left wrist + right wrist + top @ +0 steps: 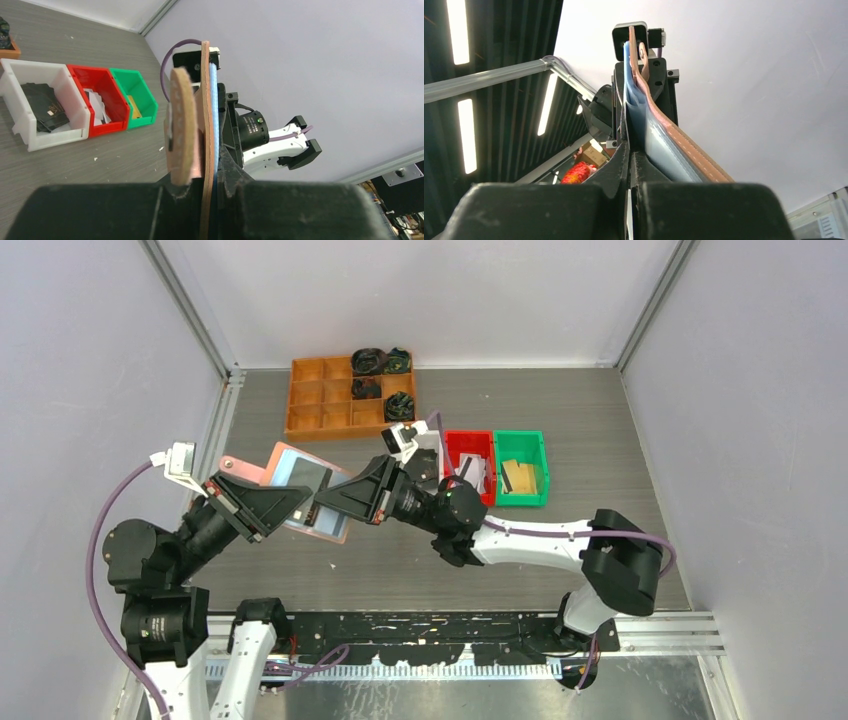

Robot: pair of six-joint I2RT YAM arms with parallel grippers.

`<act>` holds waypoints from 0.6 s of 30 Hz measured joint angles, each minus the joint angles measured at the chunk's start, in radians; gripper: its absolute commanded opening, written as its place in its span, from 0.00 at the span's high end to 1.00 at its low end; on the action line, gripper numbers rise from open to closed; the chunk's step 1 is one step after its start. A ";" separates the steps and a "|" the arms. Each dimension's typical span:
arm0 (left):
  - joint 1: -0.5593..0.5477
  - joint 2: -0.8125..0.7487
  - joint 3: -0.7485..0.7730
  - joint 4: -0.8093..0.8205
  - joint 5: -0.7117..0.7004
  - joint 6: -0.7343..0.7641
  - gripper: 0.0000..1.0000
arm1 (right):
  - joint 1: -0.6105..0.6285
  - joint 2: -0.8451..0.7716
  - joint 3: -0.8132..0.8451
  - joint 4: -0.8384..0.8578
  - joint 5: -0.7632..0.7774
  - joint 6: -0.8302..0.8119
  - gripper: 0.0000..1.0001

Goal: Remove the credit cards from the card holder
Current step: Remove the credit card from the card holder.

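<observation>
Above the table's (pixel 600 420) left half, holding the card holder (pixel 287 468) open and aloft between both arms.

Clamps the pink cover with the left gripper (pixel 300 508), jaws tight on the leather; meets it nose to nose with the right gripper (pixel 322 502), jaws pressed together at the lip of the blue pocket. Cannot tell whether nipping plastic or only lining. Puts the right arm nearer the pocket mouth, roughly in line with its fingers, so likely calls for a straight draw back rightward, toward the bins (pixel 520 434) holding credit cards (pixel 518 476), against the left's hold.
</observation>
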 measured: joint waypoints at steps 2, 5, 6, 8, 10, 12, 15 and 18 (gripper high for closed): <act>0.000 0.003 0.005 -0.012 0.001 0.002 0.96 | 0.000 -0.017 -0.008 -0.025 0.003 -0.013 0.97; -0.001 0.011 0.012 -0.016 0.000 0.003 0.92 | 0.000 -0.039 -0.025 -0.039 0.011 -0.024 0.98; -0.001 0.012 0.013 -0.016 -0.001 0.003 0.88 | 0.000 -0.043 -0.030 -0.040 0.014 -0.026 0.98; -0.001 0.013 0.013 -0.018 -0.005 0.003 0.88 | 0.000 -0.047 -0.035 -0.042 0.015 -0.029 0.98; -0.001 0.013 0.013 -0.018 -0.015 0.003 0.90 | 0.000 -0.047 -0.036 -0.042 0.014 -0.030 0.98; -0.001 0.013 0.013 -0.018 -0.027 0.004 0.93 | 0.000 -0.047 -0.039 -0.042 0.014 -0.030 0.98; -0.001 0.013 0.014 -0.026 -0.044 0.011 0.96 | -0.002 -0.054 -0.055 -0.042 0.015 -0.029 0.99; -0.001 0.015 0.030 -0.047 -0.078 0.043 0.97 | -0.013 -0.082 -0.089 -0.053 0.011 -0.026 0.99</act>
